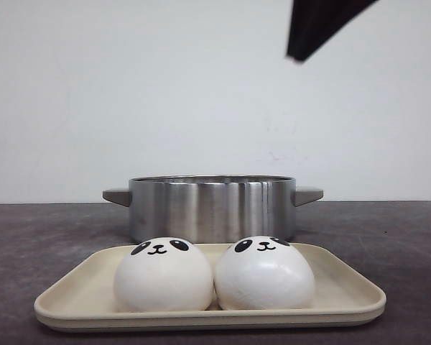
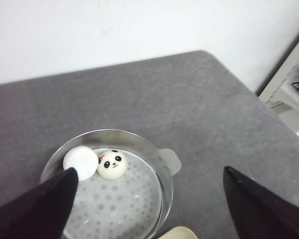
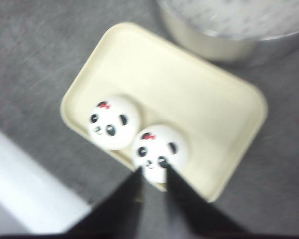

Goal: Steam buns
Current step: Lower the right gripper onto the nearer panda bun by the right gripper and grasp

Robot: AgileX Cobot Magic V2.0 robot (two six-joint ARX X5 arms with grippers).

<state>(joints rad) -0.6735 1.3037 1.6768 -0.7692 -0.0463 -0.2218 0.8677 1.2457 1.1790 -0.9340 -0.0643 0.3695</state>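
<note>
Two white panda-face buns lie side by side on the cream tray [image 1: 345, 287], one on the left [image 1: 163, 274] and one on the right [image 1: 264, 273]. In the left wrist view two more buns sit inside the steel pot [image 2: 164, 169], at its wall: one face up [image 2: 112, 164], the other [image 2: 80, 162] turned so only plain white shows. My left gripper [image 2: 149, 199] hangs high over the pot, open and empty. My right gripper [image 3: 153, 178] hovers well above the tray's buns [image 3: 160, 148] [image 3: 113, 122], its fingers a narrow gap apart, holding nothing.
The steel pot [image 1: 212, 208] stands right behind the tray, with a handle on each side. A black arm part [image 1: 323, 29] shows at the top right of the front view. Grey table surface surrounds both. A shelf [image 2: 294, 84] stands off the table's corner.
</note>
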